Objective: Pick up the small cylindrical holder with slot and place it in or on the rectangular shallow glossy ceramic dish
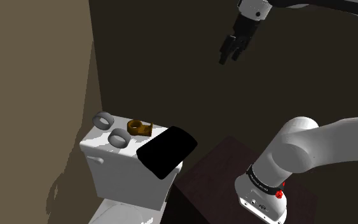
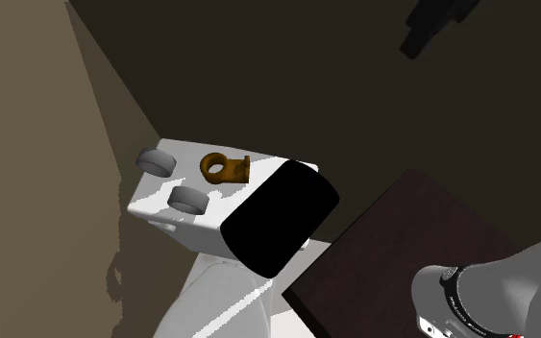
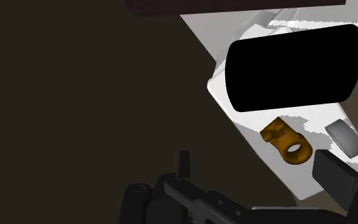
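Gripper, item one: black, two-fingered, hanging high above the scene and toward the shoulder view's right. In the wrist view its fingers stand well apart with nothing between them. I read that as a hand made ready for a descent I have not yet ordered, so the pick is not begun. Item two: holder, a small ochre-brown ring with a short slotted tab. It lies flat on the toilet tank lid with its hole facing up and the tab pointing toward the dish. With the ring flat like this, I judge a top-down pinch across the ring or the tab to be the practical grasp. Item three: dish, a rounded rectangle drawn flat black. It sits just beside the holder on the shoulder view's right, with a thin strip of white lid between them. Its near end appears to overhang the lid's edge toward the stand, so I would set the holder down gently and well inside the dish's middle. Item four: two grey rings, one far and one near. Both are at the lid's left end in the shoulder view, near the holder but apart from it. They resemble the holder in shape, and I tell it from them by its brown colour. Item five: dull brown wall, left of the tank.
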{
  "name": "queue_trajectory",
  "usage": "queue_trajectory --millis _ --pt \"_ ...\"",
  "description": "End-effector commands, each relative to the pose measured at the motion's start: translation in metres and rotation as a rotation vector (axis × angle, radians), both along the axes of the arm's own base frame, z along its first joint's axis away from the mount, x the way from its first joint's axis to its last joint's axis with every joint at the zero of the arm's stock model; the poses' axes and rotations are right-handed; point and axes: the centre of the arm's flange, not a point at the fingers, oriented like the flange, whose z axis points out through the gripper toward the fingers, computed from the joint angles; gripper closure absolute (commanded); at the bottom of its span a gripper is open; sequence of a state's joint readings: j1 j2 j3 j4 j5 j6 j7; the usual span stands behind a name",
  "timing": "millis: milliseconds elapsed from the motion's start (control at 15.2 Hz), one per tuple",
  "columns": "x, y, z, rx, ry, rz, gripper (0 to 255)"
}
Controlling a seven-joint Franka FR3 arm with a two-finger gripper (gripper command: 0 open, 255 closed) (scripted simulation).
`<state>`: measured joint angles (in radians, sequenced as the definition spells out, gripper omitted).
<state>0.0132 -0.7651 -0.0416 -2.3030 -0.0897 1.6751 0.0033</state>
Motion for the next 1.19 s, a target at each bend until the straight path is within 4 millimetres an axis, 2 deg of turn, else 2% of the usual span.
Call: queue_trajectory --millis 0,528,1122 --pt "0.000 0.000 0.000 0.000 0.000 0.000 0" --pt "0.058 0.015 -0.085 0.007 -0.003 0.157 0" --pt "0.119 0.043 -0.180 0.014 -0.005 0.334 0"
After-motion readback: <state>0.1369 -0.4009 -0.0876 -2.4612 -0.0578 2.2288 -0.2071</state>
